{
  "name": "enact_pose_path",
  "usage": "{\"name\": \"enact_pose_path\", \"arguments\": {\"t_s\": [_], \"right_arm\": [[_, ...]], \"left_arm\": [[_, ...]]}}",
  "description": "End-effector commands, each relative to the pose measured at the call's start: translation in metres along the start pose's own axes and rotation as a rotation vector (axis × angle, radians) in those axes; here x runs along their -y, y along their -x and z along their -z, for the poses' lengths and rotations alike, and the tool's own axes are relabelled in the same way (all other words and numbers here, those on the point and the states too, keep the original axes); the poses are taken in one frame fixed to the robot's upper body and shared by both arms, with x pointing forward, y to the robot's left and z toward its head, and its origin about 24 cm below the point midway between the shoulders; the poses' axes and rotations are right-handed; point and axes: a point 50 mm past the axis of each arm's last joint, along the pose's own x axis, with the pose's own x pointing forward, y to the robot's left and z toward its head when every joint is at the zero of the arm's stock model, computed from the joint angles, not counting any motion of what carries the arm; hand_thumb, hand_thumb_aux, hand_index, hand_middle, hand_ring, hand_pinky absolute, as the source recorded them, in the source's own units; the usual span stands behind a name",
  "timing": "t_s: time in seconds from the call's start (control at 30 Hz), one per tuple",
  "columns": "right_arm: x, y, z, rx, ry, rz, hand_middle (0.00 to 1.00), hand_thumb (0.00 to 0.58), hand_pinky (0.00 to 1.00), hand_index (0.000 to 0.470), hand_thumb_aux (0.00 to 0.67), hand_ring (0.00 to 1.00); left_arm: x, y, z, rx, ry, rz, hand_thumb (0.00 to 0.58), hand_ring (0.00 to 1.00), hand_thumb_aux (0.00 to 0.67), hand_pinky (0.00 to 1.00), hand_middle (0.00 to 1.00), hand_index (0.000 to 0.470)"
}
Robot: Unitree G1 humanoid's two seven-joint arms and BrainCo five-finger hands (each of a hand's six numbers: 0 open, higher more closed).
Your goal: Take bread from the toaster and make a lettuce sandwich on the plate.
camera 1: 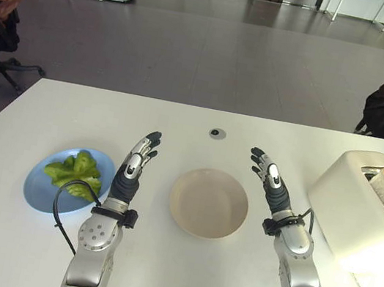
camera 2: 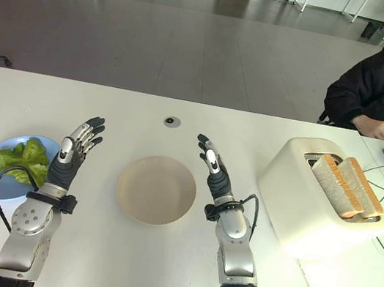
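The left hand (camera 1: 134, 167) is hovering above the white table (camera 1: 175, 282) with its fingers stretched wide, holding nothing. It is between the round blue plate (camera 1: 36, 194), where the green lettuce leaves (camera 1: 77, 171) are lying, and the round beige plate (camera 1: 209, 203). The right hand (camera 1: 272, 184) is also wide open and touching nothing, between the beige plate and the white toaster (camera 2: 300, 207). 2 brown-crusted bread slices (camera 2: 344, 185) are standing in the toaster's slots.

green lettuce (camera 1: 75, 170), blue plate (camera 1: 34, 194), beige plate (camera 1: 209, 203), white toaster (camera 2: 300, 207), white table (camera 1: 154, 271)
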Motion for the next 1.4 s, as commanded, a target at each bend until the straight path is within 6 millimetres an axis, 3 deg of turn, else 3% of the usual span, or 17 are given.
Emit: {"name": "enact_pose_path", "arguments": {"t_s": [0.03,0.1,0.17,0.27,0.33,0.4,0.53,0.63,0.87,1.0,1.1,1.3,1.33,1.37,1.4], "right_arm": [[0.028,-0.032,-0.075,0.205,0.126,-0.066,0.00,0.000,0.00,0.000,0.000,0.00],[0.051,-0.049,-0.122,0.292,0.272,-0.094,0.00,0.000,0.00,0.000,0.000,0.00],[0.076,-0.058,-0.157,0.306,0.458,-0.089,0.00,0.000,0.00,0.000,0.000,0.00],[0.113,-0.063,-0.187,0.230,0.937,-0.039,0.00,0.000,0.00,0.000,0.000,0.00],[0.138,-0.062,-0.195,0.119,1.268,0.000,0.00,0.000,0.00,0.000,0.000,0.00],[0.165,-0.055,-0.192,-0.057,1.472,-0.010,0.00,0.000,0.00,0.000,0.000,0.00],[0.208,-0.031,-0.191,-0.361,1.669,-0.029,0.00,0.000,0.00,0.000,0.000,0.00],[0.227,-0.017,-0.187,-0.534,1.737,-0.045,0.00,0.000,0.00,0.000,0.000,0.00],[0.260,0.014,-0.159,-0.887,1.760,-0.124,0.00,0.000,0.00,0.000,0.000,0.00],[0.261,0.023,-0.136,-0.962,1.708,-0.221,0.00,0.000,0.00,0.000,0.000,0.00],[0.252,0.006,-0.121,-0.921,1.676,-0.292,0.00,0.000,0.00,0.000,0.000,0.00],[0.251,0.008,-0.109,-0.939,1.672,-0.386,0.00,0.000,0.00,0.000,0.000,0.00],[0.252,0.010,-0.107,-0.948,1.676,-0.404,0.00,0.036,0.00,0.015,0.021,0.00],[0.253,0.012,-0.105,-0.959,1.677,-0.417,0.00,0.000,0.00,0.000,0.000,0.00],[0.254,0.014,-0.104,-0.968,1.678,-0.422,0.00,0.000,0.00,0.000,0.000,0.00]], "left_arm": [[0.001,0.003,0.001,-0.018,0.008,-0.006,0.000,0.00,0.000,0.00,0.00,0.000],[-0.001,0.004,0.001,-0.025,-0.020,-0.017,0.000,0.00,0.000,0.00,0.00,0.000],[-0.005,0.004,0.001,-0.033,-0.041,-0.034,0.000,0.00,0.000,0.00,0.00,0.000],[-0.006,0.005,0.002,-0.040,-0.046,-0.046,0.000,0.00,0.000,0.00,0.00,0.000],[-0.006,0.007,0.002,-0.044,-0.047,-0.049,0.000,0.00,0.000,0.00,0.00,0.000],[-0.007,0.008,0.002,-0.046,-0.049,-0.052,0.000,0.00,0.000,0.00,0.00,0.000],[-0.010,0.009,0.002,-0.049,-0.054,-0.063,0.000,0.00,0.000,0.00,0.00,0.000],[-0.012,0.012,0.003,-0.053,-0.057,-0.073,0.000,0.00,0.000,0.00,0.00,0.000],[-0.017,0.014,0.003,-0.058,-0.060,-0.091,0.000,0.00,0.000,0.00,0.00,0.000],[-0.020,0.017,0.002,-0.060,-0.064,-0.109,0.000,0.00,0.000,0.00,0.00,0.000],[-0.026,0.034,-0.002,-0.069,-0.081,-0.186,0.000,0.00,0.000,0.00,0.00,0.000],[-0.029,0.040,-0.004,-0.073,-0.088,-0.212,0.000,0.00,0.000,0.00,0.00,0.000],[-0.029,0.040,-0.005,-0.072,-0.088,-0.213,0.000,0.00,0.000,0.00,0.00,0.000],[-0.029,0.040,-0.005,-0.072,-0.088,-0.214,0.000,0.00,0.000,0.00,0.00,0.000],[-0.030,0.040,-0.005,-0.071,-0.088,-0.215,0.000,0.00,0.000,0.00,0.00,0.000]]}}
